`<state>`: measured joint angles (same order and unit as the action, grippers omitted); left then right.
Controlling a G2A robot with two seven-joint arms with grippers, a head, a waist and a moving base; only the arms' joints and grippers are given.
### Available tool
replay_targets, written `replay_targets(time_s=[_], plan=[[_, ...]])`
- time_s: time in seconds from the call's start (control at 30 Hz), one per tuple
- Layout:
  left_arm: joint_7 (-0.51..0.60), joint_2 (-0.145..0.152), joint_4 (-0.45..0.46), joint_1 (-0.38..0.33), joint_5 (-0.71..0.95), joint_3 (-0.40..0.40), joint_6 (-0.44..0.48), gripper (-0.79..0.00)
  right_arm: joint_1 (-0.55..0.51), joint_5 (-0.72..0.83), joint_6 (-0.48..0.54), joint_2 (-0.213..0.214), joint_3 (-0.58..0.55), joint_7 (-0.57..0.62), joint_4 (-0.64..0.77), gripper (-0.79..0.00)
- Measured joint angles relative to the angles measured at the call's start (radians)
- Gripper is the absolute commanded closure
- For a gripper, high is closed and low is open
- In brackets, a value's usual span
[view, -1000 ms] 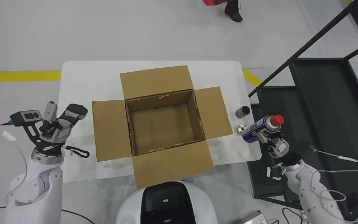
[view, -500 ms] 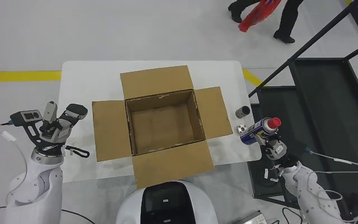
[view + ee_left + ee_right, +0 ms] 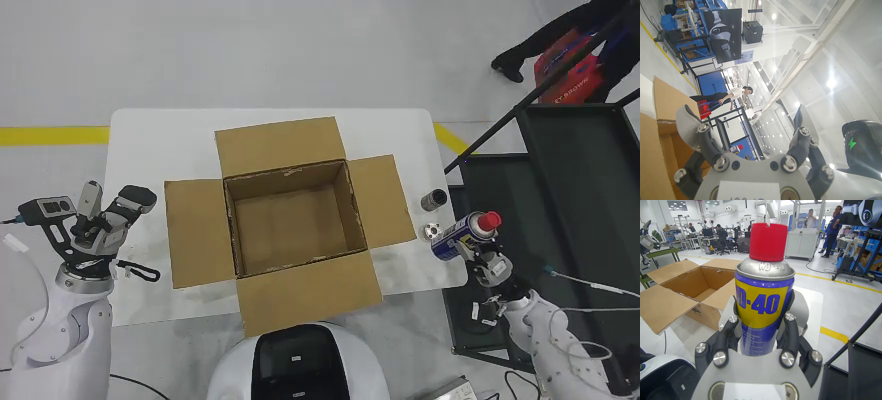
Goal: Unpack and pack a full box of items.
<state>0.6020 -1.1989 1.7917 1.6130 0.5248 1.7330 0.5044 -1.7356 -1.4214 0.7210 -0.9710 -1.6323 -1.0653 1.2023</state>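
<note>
The box (image 3: 290, 215) sits in the middle of the white table (image 3: 150, 140) with all four flaps folded out flat and its bare cardboard floor showing. The right gripper (image 3: 763, 302) has its jaws closed firmly round the body of the can (image 3: 761, 291), a blue and yellow spray can with a red cap, one finger pressed to each side below the silver shoulder. From above the can (image 3: 462, 232) lies tilted at the table's right edge, just beyond the box's right flap, held clear of the surface, with the base toward the box and the cap pointing away from it. Just beside it, on the table between the flap and the edge, stands a small grey cylinder (image 3: 433, 199) – possibly a metal tin, though it is too small to tell. The left gripper (image 3: 742, 113) hangs at the table's left side, near the left flap but apart from it, aimed up toward the ceiling; its jaws are spread wide with nothing between them. In the left wrist view a flap of the box (image 3: 662, 113) shows beside one finger, and the can (image 3: 735, 149) appears far off – beyond the box
</note>
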Motion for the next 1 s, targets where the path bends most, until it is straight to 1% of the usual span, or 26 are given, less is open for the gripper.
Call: replay_targets(time_s=[0.23,0.47,0.53,0.67,0.83,1.0], plan=[[0.000,0.000,0.000,0.000,0.000,0.000,0.000,-0.785,0.048,-0.069,-0.070,-0.009,0.079,-0.105,-0.148,0.000],[0.000,0.000,0.000,0.000,0.000,0.000,0.000,-0.785,0.162,-0.077,-0.148,-0.026,0.195,-0.182,-0.323,0.000],[0.000,0.000,0.000,0.000,0.000,0.000,0.000,-0.785,0.186,-0.080,-0.173,-0.029,0.222,-0.208,-0.353,0.000],[0.000,0.000,0.000,0.000,0.000,0.000,0.000,-0.785,0.225,-0.134,-0.252,-0.027,0.277,-0.286,-0.422,0.000],[0.000,0.000,0.000,0.000,0.000,0.000,0.000,-0.785,0.233,-0.087,-0.270,-0.022,0.334,-0.304,-0.437,0.000],[0.000,0.000,0.000,0.000,0.000,0.000,0.000,-0.785,0.230,-0.075,-0.274,-0.019,0.339,-0.308,-0.432,0.000]])
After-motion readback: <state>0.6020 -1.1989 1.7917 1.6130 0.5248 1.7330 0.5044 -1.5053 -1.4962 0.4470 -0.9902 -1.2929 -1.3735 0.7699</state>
